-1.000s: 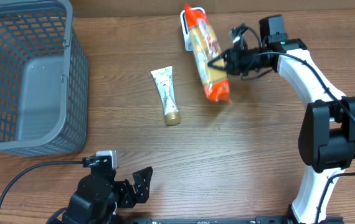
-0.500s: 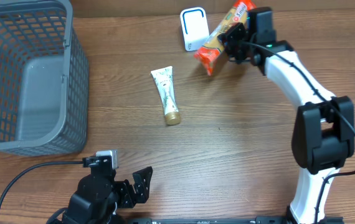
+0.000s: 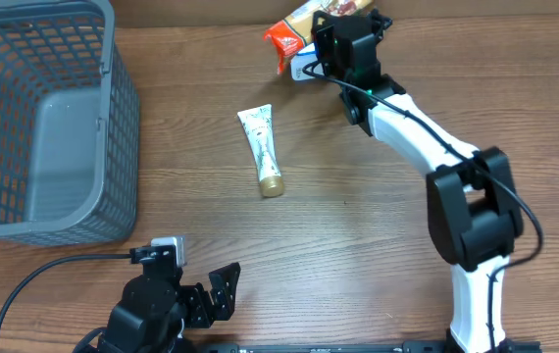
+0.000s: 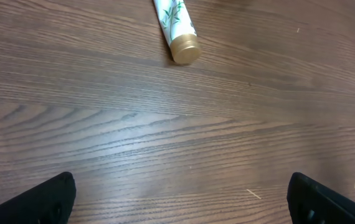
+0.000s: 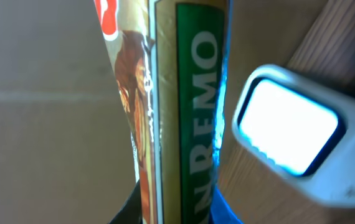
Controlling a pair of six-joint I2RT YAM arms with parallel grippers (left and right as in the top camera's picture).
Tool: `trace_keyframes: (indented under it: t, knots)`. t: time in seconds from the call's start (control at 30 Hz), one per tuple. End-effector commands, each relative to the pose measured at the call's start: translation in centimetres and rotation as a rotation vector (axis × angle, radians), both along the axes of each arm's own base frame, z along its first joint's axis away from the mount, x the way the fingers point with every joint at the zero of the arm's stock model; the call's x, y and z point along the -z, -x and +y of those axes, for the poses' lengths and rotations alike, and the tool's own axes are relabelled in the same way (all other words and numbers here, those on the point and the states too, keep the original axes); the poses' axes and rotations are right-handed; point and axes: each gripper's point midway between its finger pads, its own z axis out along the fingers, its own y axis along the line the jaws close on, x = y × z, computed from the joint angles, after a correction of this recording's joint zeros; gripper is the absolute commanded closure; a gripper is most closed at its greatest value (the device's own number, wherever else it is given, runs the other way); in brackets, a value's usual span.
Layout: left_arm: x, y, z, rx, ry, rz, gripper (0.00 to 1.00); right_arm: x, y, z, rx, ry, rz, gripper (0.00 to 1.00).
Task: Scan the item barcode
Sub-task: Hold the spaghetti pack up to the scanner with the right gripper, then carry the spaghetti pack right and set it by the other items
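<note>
Worryingly, the narrowly closed right gripper (image 3: 325,35) holds the orange-gold plastic snack packet (image 3: 289,26) tilted over the white scanner (image 3: 303,71) at twelve o'clock: barcode may miss. Left gripper (image 3: 222,292) gapes, empty.

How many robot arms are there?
2. The left arm rests at the near edge; the right arm reaches to the far edge, holding the snack packet beside the scanner.

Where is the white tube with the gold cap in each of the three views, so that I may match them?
Overhead: the tube lies on the table, a little left of centre, cap toward the bottom edge.
Left wrist: the tube is at the top edge, near the middle, cap end lowest, upper part cut off.
Right wrist: not in it.
Shared landmark: the wood-grain table, seen in all three.
</note>
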Motion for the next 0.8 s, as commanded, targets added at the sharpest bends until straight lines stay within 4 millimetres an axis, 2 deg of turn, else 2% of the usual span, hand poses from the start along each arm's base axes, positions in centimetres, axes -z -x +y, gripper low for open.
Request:
trace_keyframes:
  t: [0.0,0.1,0.2,0.3,0.47,0.63,0.7,0.77]
  knots:
    - [0.0,0.1,-0.1,0.003,0.006,0.000,0.00,0.7,-2.4,-1.9,0.065,0.006,-0.061,0.96]
    - [0.0,0.1,-0.1,0.003,0.006,0.000,0.00,2.3,-2.9,-2.0,0.061,0.010,-0.057,0.96]
    - [0.0,0.1,-0.1,0.003,0.006,0.000,0.01,2.0,-3.2,-2.7,0.040,0.126,-0.098,0.96]
    - [0.0,0.1,-0.1,0.003,0.006,0.000,0.01,-1.4,-3.5,-3.0,-0.007,0.281,-0.239,0.96]
    - [0.0,0.1,-0.1,0.003,0.006,0.000,0.00,-6.9,-2.9,-4.5,-0.006,0.339,-0.341,0.96]
    - [0.0,0.1,-0.1,0.003,0.006,0.000,0.00,-12.7,-1.8,-7.9,0.032,0.327,-0.390,0.96]
    - [0.0,0.1,-0.1,0.003,0.006,0.000,0.01,-14.1,-1.4,-9.8,0.057,0.333,-0.383,0.96]
    - [0.0,0.1,-0.1,0.003,0.006,0.000,0.01,-15.3,-0.9,-12.5,0.092,0.346,-0.353,0.96]
